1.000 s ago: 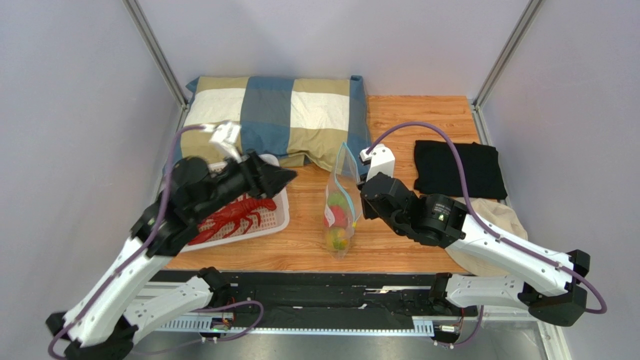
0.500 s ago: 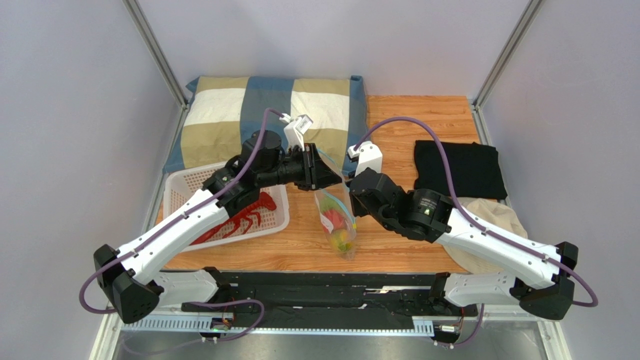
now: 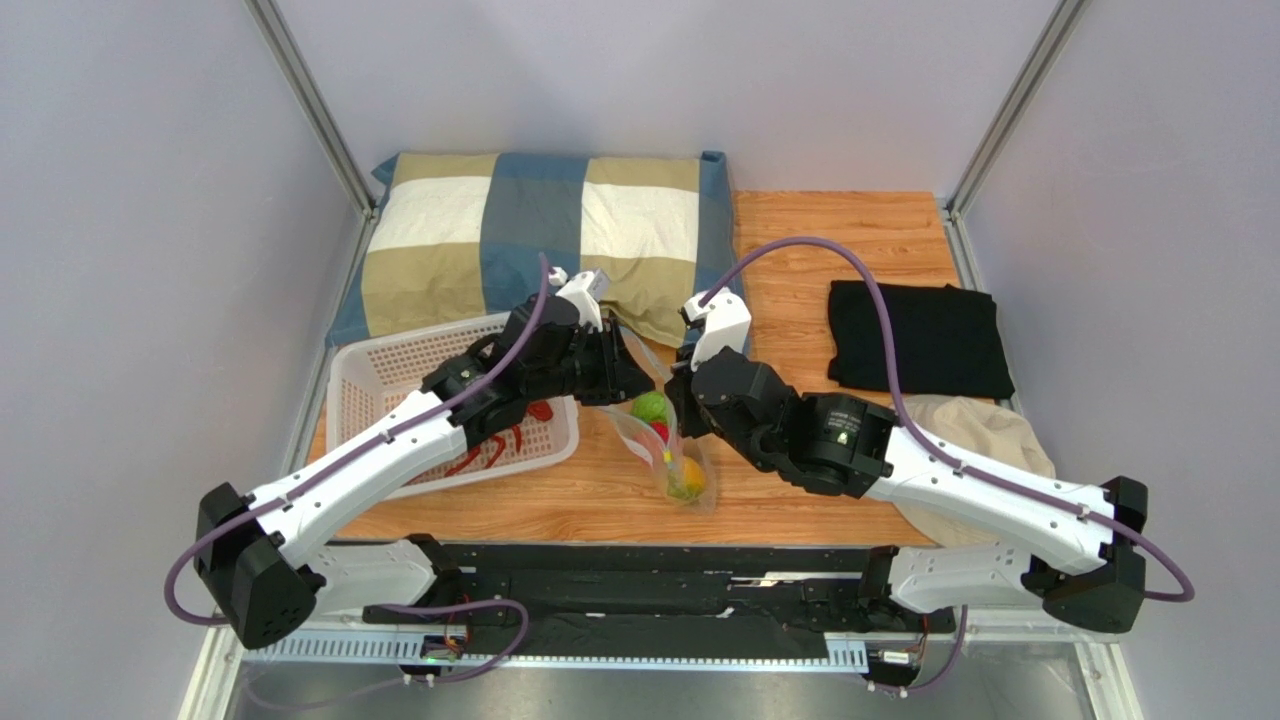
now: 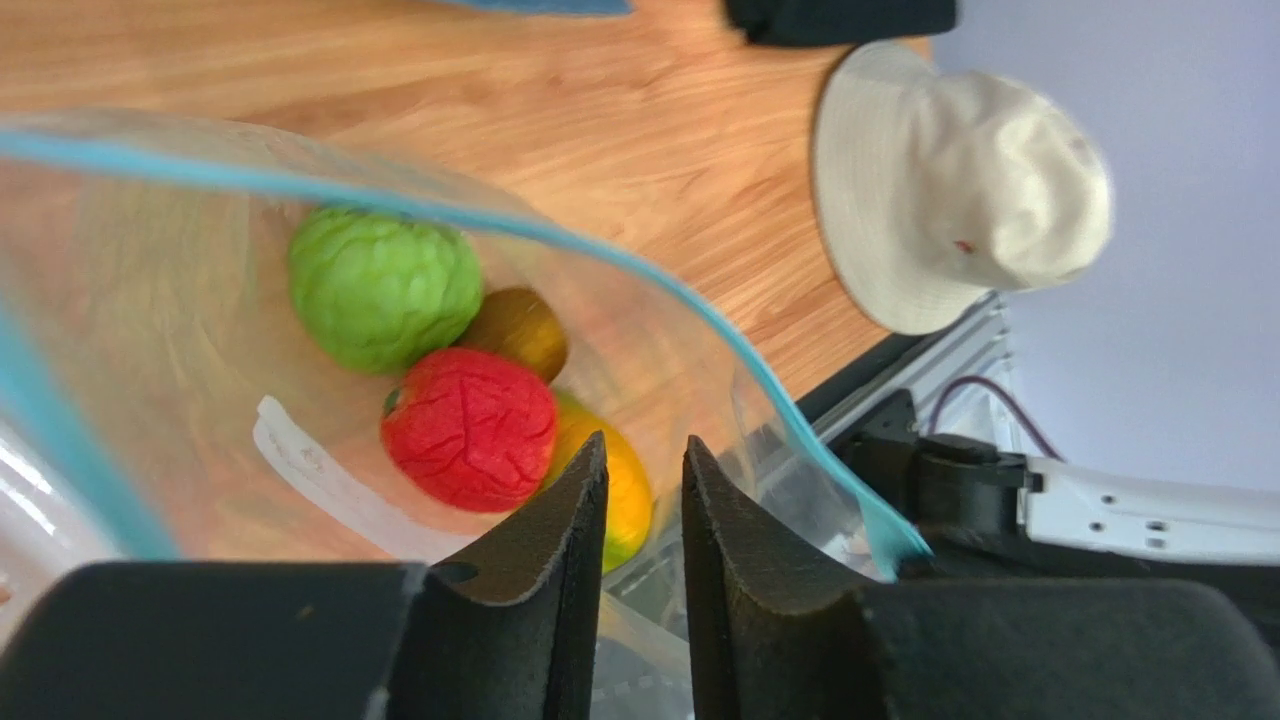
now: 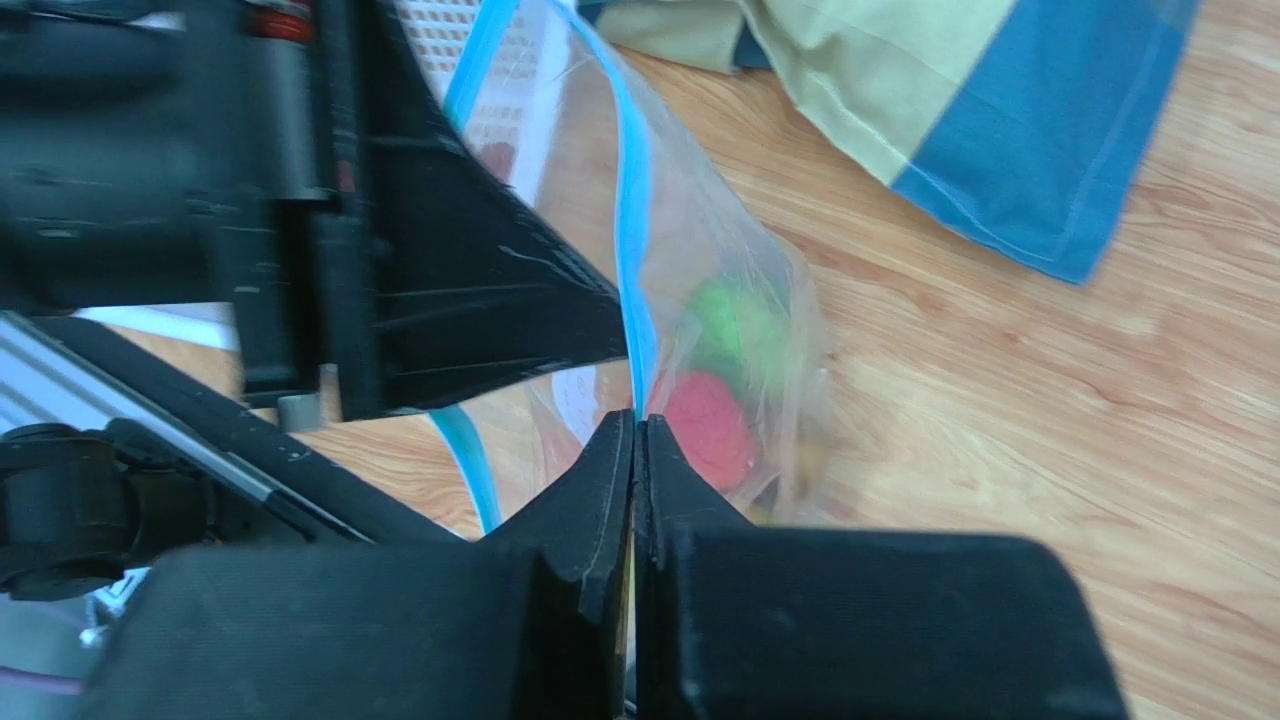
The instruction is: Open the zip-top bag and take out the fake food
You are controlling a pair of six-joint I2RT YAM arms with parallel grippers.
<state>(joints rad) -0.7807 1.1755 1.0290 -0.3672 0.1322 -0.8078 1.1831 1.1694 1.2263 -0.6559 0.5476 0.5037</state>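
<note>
Resting on the wooden surface [image 3: 842, 240] between the two arms, the zip-top bag [image 3: 672, 455] lies just to the right of the white basket [image 3: 376, 393]. Its plastic is clear and crinkled, with a light blue zipper strip along the mouth. That mouth gapes open: in the left wrist view the two blue lips curve well apart.

The fake food [image 3: 652, 407] is heaped at the bottom of the bag. A green leafy ball [image 4: 385, 288] touches a red strawberry [image 4: 469, 429], with a small brownish piece [image 4: 519, 330] tucked behind them. A yellow-orange mango [image 4: 628, 492] is partly hidden by the strawberry.

The right gripper [image 5: 637, 428] is clenched on one blue lip, its fingers pressed flat together where the strip runs in at their tips. The left gripper [image 4: 643, 458] meets the mouth from the other side. Its fingers stand nearly together with a slim gap, and I cannot tell whether clear film is pinched there.

A red lobster [image 3: 484, 447] lies in the basket, partly under the left arm. A checked pillow [image 3: 496, 240], a black cloth [image 3: 917, 338] and a cream hat [image 4: 962, 180] lie farther off.
</note>
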